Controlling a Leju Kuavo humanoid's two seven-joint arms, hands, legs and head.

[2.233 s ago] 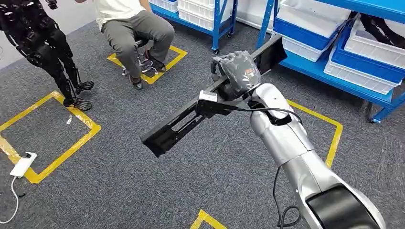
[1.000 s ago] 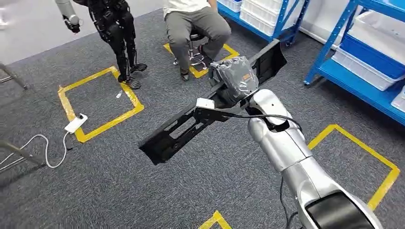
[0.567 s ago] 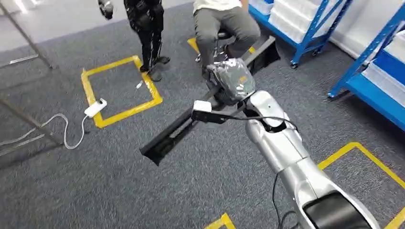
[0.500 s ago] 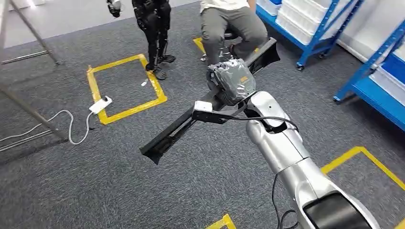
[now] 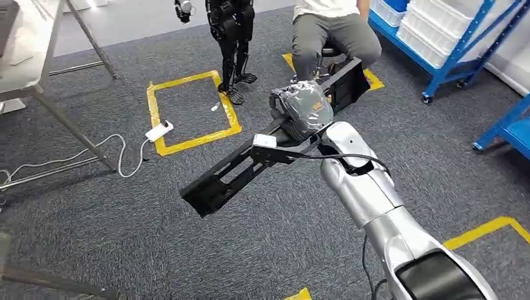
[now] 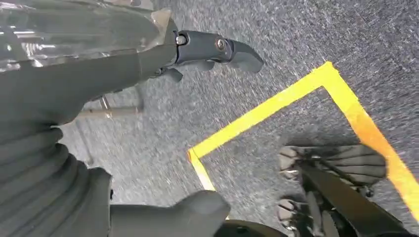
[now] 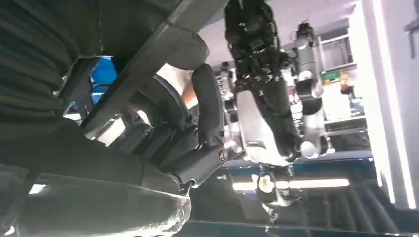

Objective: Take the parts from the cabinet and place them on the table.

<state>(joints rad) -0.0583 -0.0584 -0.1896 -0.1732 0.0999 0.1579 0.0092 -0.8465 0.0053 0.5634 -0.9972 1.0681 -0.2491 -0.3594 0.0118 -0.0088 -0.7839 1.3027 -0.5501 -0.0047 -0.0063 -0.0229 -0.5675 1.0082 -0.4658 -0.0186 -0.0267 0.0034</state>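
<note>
Long black slotted plastic part (image 5: pixel 250 165) is clamped in my right hand (image 5: pixel 304 109), held out level over the grey carpet. View's swung since a sec ago: blue racks slid off right, metal-legged table (image 5: pixel 37 69) now showing far left, so I'm turning twd the drop spot imo. Left hand (image 6: pixel 74 84) hangs w/ nothing in it, fingers apart. Part's far end sweeps near the seated person (image 5: pixel 334 34) & black humanoid robot (image 5: pixel 232 37); open carpet btw me & table.

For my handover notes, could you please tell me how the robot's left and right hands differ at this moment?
The right hand grips a long black part and holds it above the carpet; the left hand holds nothing. The right hand's fingers wrap round the part, while the left hand's fingers are spread apart. Both hands wear a clear plastic cover.
</note>
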